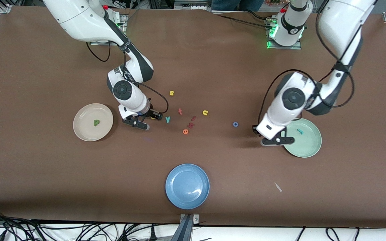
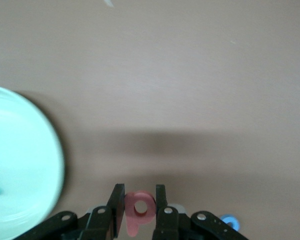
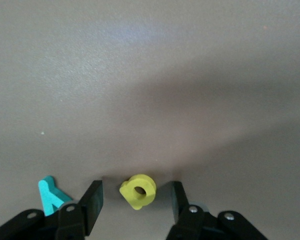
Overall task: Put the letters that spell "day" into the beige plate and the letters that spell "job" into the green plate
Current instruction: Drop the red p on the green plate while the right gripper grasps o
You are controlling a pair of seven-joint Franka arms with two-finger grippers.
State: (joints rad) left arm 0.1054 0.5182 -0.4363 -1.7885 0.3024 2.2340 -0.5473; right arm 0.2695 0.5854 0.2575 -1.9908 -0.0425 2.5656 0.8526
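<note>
The beige plate point(image 1: 93, 122) lies toward the right arm's end of the table with the green "d" point(image 1: 96, 123) in it. Just beside it, the right gripper point(image 1: 149, 121) is low at the table, its fingers point(image 3: 92, 201) spread apart on either side of the yellow "a" point(image 3: 138, 191), which lies on the cloth between them without touching either. The teal "y" point(image 1: 168, 119) lies on the table just beside that gripper, toward the middle. Past it sit the spare letters: a yellow "s" point(image 1: 171, 93), a red "f" point(image 1: 180, 111), an orange "e" point(image 1: 185, 131), two dark red pieces point(image 1: 192, 122) and a yellow "n" point(image 1: 205, 112). The blue plate point(image 1: 187, 186) lies nearest the front camera. The blue "o" point(image 1: 235, 124) rests on the table near the left gripper point(image 1: 277, 140). That gripper is over the table at the green plate's point(image 1: 305, 144) rim, clenched on the salmon "b" point(image 2: 140, 206). The teal "j" point(image 1: 300, 131) lies in the green plate.
</note>
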